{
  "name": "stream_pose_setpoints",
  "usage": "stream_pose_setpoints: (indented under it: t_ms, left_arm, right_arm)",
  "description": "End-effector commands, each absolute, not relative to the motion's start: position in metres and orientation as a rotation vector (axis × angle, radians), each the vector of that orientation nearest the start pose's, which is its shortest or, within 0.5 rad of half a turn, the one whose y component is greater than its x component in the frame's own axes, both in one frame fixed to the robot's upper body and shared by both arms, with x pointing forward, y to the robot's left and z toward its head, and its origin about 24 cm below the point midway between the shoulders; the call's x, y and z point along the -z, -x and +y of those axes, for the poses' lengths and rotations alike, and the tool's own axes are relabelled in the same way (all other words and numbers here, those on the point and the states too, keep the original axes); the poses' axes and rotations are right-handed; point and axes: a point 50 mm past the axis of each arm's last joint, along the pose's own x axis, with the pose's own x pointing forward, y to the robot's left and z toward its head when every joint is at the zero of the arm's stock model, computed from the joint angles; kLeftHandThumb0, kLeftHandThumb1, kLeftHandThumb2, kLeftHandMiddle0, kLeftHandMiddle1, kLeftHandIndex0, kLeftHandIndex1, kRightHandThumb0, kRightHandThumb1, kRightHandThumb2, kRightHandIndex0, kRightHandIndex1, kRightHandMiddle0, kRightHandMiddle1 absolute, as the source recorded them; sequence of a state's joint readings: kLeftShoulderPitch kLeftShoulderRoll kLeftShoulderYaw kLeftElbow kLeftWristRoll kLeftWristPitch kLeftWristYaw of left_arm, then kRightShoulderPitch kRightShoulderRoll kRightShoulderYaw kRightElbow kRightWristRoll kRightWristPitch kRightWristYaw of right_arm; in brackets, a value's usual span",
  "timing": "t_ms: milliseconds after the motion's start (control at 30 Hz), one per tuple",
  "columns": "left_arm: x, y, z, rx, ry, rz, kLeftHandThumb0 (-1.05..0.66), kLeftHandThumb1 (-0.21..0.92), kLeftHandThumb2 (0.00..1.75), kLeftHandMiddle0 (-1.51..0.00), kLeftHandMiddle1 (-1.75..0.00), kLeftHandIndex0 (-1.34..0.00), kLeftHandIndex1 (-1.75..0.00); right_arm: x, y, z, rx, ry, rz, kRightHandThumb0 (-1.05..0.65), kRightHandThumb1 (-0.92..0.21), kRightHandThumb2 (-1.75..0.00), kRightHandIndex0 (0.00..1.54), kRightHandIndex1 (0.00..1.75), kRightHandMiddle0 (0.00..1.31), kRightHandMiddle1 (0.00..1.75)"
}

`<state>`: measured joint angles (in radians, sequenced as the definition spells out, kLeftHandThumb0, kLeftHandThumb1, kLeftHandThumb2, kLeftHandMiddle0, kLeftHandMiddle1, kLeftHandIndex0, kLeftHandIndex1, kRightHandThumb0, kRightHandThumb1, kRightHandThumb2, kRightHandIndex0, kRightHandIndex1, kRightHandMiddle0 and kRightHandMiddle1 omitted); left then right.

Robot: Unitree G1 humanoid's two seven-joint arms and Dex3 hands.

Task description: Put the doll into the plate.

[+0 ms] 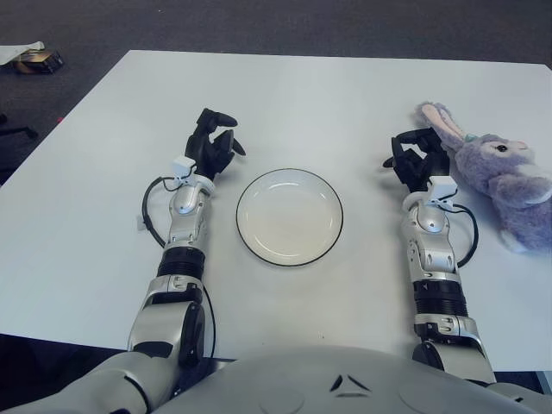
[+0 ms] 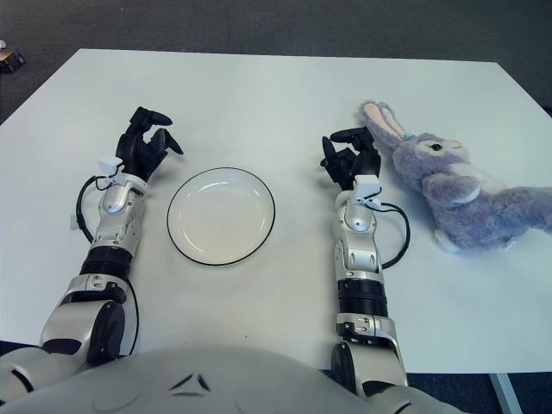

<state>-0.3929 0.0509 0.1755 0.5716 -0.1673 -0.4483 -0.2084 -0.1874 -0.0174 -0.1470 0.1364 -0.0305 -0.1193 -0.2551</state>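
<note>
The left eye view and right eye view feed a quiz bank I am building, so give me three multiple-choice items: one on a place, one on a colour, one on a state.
1. Where does the doll lie?
A. in the plate
B. on the table, on the outer side of the right robot hand
C. beside the left robot hand

2. What colour is the rim of the plate?
A. red
B. black
C. gold

3. What does the right robot hand hold?
A. nothing
B. the doll
C. the plate

Answers:
1 B: the purple bunny lies on the white table, right of that hand.
2 B: a thin dark line edges the white plate.
3 A: its fingers close on nothing; the left robot hand, left of the plate, also holds nothing.
</note>
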Motion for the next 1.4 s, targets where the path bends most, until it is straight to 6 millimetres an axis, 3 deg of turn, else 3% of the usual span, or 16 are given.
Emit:
stream_pose_setpoints:
  t_ms: [0, 900, 1133, 1333, 1367]
  left_arm:
    - [-0.033, -0.304, 0.167, 0.061, 0.166, -0.185, -0.35, 0.92, 0.39, -0.8, -1.75, -0.34, -1.61]
    - [-0.035, -0.304, 0.169, 0.058, 0.177, -0.195, -0.35, 0.92, 0.39, -0.81, -1.75, -0.34, -1.61]
    - [-0.037, -0.306, 0.171, 0.051, 0.168, -0.2, -0.35, 0.92, 0.39, -0.81, -1.75, -0.34, -1.61]
    - [-0.037, -0.306, 0.171, 0.05, 0.167, -0.2, -0.35, 0.92, 0.39, -0.81, -1.75, -0.33, -1.61]
    - [-0.04, -0.308, 0.174, 0.048, 0.152, -0.212, -0.35, 0.92, 0.39, -0.81, -1.75, -0.33, -1.61]
  right_arm:
    - [-0.05, -0.273, -0.185, 0.365, 0.0, -0.087, -0.36, -0.92, -0.28, 0.8, 1.48, 0.45, 1.49]
    - [-0.056, -0.276, -0.188, 0.347, 0.027, -0.105, -0.36, -0.92, -0.28, 0.8, 1.5, 0.46, 1.49]
    - [-0.068, -0.283, -0.191, 0.343, 0.191, -0.153, -0.36, -0.92, -0.28, 0.8, 1.5, 0.46, 1.48]
    - [-0.069, -0.283, -0.191, 0.346, 0.204, -0.155, -0.36, -0.92, -0.28, 0.79, 1.51, 0.46, 1.48]
    - [-0.08, -0.287, -0.193, 0.358, 0.271, -0.187, -0.36, -0.92, -0.28, 0.79, 1.51, 0.46, 1.48]
